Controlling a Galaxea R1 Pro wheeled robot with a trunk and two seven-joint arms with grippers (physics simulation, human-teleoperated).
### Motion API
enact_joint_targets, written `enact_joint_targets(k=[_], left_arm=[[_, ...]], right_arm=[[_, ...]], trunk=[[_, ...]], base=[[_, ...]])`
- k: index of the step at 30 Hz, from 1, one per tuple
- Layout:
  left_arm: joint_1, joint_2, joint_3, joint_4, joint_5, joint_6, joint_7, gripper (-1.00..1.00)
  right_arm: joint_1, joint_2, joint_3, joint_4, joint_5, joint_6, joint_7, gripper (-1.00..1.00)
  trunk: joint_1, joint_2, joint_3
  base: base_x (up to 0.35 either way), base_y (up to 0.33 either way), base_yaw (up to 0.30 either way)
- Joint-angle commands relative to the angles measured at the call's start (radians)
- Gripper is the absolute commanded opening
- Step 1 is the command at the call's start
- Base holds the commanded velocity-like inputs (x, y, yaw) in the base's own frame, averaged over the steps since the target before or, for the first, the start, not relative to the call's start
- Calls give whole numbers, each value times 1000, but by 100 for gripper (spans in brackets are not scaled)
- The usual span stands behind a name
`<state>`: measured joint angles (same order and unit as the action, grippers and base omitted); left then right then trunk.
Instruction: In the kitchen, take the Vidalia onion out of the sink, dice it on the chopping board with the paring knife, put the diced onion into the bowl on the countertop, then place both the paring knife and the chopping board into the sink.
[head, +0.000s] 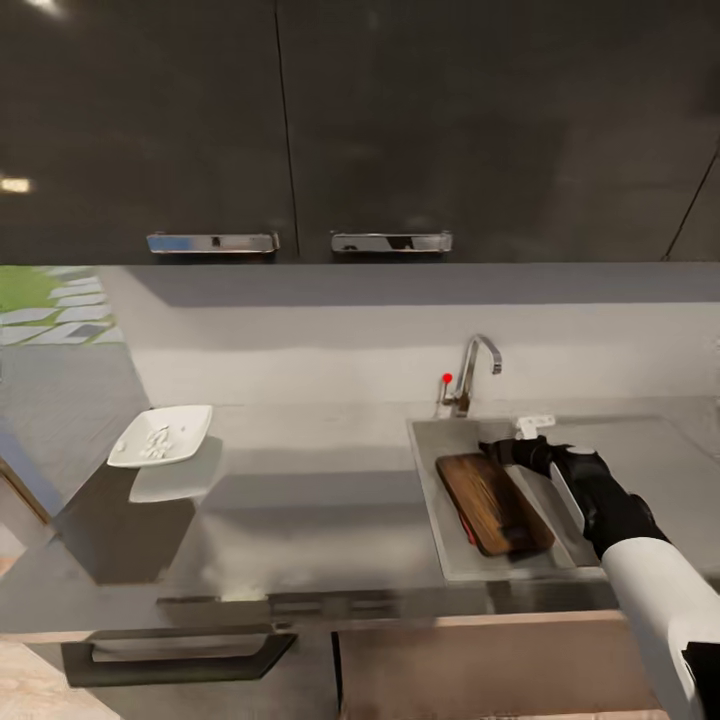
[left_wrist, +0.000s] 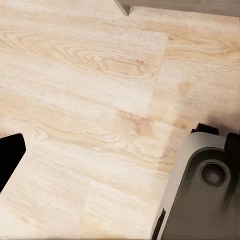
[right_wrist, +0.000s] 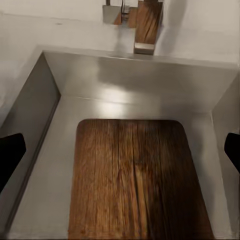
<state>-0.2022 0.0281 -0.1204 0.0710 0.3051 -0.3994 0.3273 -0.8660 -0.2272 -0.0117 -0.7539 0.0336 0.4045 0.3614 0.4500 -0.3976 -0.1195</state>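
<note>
The dark brown chopping board (head: 494, 503) lies flat inside the grey sink (head: 428, 478), and its wood grain (right_wrist: 135, 180) spreads across the right wrist view. A thin red strip of the paring knife (head: 466, 527) peeks out along the board's left edge; the rest is hidden. My right gripper (head: 503, 452) hovers open over the board's far end with nothing between its fingers (right_wrist: 11, 155). The white bowl (head: 160, 437) sits far left on the countertop (head: 300, 500), holding pale diced onion pieces (head: 157, 441). A dark fingertip (left_wrist: 10, 161) of my left gripper hangs over the wooden floor.
The chrome faucet (head: 478, 370) with its red knob (head: 446, 378) stands behind the basin. The flat drainboard (head: 650, 450) runs to the right. Dark upper cabinets (head: 300, 130) hang overhead. A dark drawer handle (head: 180, 655) sits below the counter edge. My grey base (left_wrist: 205, 195) shows over the floor.
</note>
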Motion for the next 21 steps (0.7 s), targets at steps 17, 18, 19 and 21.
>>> enact_joint_targets(k=[17,18,19,21], left_arm=[[-2,0,-8,3,6,-6,1,100],[-2,0,-8,3,6,-6,1,100],[-2,0,-8,4,6,-6,1,100],[-2,0,-8,3,6,-6,1,100]], right_arm=[[1,-1,1,36,12,1,17,100],[1,-1,1,40,12,-2,17,100],[1,-1,1,44,12,-5,17,100],[1,-1,1,49,12,-6,17,100]], trunk=[[0,-2,-2],[0,-2,-2],[0,-2,-2],[0,-2,-2]], base=[[-339,0,0],[-340,0,0],[-340,0,0],[-340,0,0]])
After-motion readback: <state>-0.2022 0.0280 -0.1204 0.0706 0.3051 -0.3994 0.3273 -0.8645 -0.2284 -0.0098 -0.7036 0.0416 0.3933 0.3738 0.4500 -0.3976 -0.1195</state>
